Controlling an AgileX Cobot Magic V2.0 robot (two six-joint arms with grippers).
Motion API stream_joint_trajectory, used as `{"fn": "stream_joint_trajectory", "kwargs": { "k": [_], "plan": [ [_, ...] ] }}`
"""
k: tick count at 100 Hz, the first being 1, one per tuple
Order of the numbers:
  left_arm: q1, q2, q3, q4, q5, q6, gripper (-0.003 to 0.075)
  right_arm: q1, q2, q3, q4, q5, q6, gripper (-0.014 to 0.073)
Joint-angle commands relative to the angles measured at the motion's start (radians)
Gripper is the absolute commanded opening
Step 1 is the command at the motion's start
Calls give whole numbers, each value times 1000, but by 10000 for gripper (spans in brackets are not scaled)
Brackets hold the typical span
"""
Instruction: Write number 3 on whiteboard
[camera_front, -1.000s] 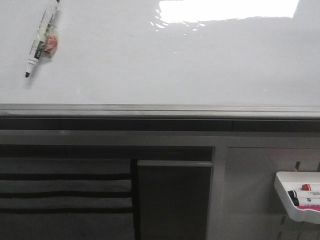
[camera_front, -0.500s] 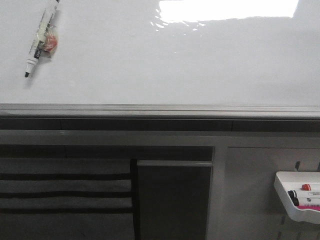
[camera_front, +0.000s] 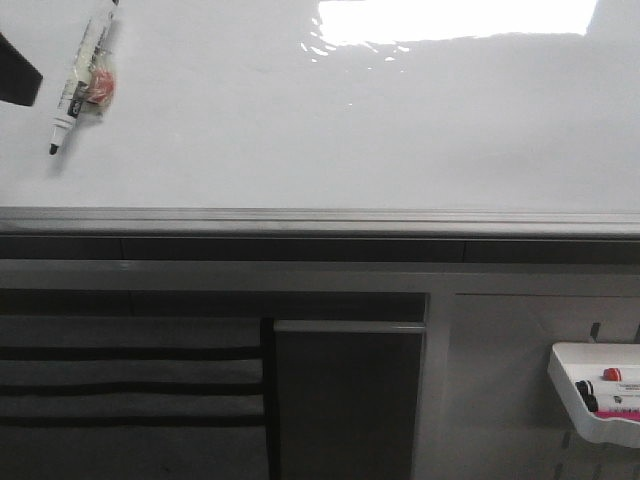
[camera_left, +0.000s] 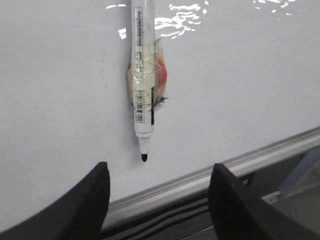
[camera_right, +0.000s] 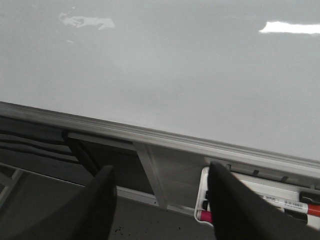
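1. Standing upright under bright glare, the whiteboard (camera_front: 330, 130) fills the upper part of the front view, its grey metal rim running along the bottom edge; its surface carries no ink that can be made out, so the number 3 is not yet written.
2. A white marker (camera_front: 80, 75) with a bare black tip sits on the board near the left edge, slanted with its tip toward the lower-left corner; it is taped or stuck to an orange-and-clear bit at mid-barrel.
3. The left gripper (camera_left: 157, 200) hangs in front of that marker (camera_left: 141, 75), its two dark fingers (camera_left: 85, 205) spread wide apart with nothing between them, the marker tip pointing into the gap but not touching either finger. In the front view only a dark corner of it (camera_front: 15, 72) shows at the left edge.
4. The right gripper (camera_right: 160, 210) sits off the board's bottom edge, fingers (camera_right: 97, 210) likewise parted and empty, above the rim (camera_right: 150, 137).
5. A small white tray (camera_front: 595, 390) holding red and pink markers hangs below the lower-right corner.
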Motion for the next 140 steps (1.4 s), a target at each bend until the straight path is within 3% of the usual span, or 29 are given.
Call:
{"fn": "stream_joint_trajectory", "kwargs": {
  "k": [1,48,74,88,128,140],
  "plan": [
    [-11,47,-50,4,-133,3,405,5,5,-38,3,-80,-14,365],
    [-19,254,-139,82,-250,3,400,5,5,-38,3,-80,-14,365],
    [-19,256,-141,93,-270,3,197,5,5,-38,3,-80,-14,365],
    [-19,256,-141,97,-270,3,125,5,5,-38,3,-80,-14,365],
    [-19,256,-141,99,-266,3,99,5,5,-38,3,-77,-14,365],
    [-21,228,-175,99,-153,3,97,5,5,-53,3,-32,-14,365]
  ]
}}
